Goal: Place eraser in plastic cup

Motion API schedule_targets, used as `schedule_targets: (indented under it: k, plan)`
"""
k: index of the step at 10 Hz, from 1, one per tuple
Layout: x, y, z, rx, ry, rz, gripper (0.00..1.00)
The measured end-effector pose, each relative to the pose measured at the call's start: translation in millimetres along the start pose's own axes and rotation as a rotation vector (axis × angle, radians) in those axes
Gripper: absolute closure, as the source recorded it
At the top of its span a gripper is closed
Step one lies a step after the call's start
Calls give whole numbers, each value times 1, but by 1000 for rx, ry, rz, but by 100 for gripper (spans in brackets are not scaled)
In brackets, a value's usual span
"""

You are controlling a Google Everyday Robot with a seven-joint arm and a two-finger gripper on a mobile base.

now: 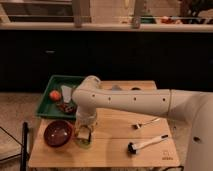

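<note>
Your hand [83, 131] hangs at the front left of the counter [112, 150], right above the plastic cup [84, 142], and it is pinching the eraser [82, 133], whose light top shows between the fingers just over the cup's rim. You cannot tell whether the eraser touches the cup. The dark red bowl [57, 133] sits just left of the cup. Behind them lies the green tray [49, 98] with an orange ball [55, 94]. To your right lie a fork [145, 123] and the white-handled brush [146, 144]
</note>
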Motion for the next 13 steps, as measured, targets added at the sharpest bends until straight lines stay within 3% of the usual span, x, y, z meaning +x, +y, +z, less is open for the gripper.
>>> schedule_targets:
  k: [2,5,7,13]
  plan:
    - [-6,0,9,-26,-9,-23,100]
    - [-11,-2,17,-35,-24,-40,99]
    - [-13,-6,19,-32,-37,-51,85]
    - [-24,-9,17,-38,-46,-60,25]
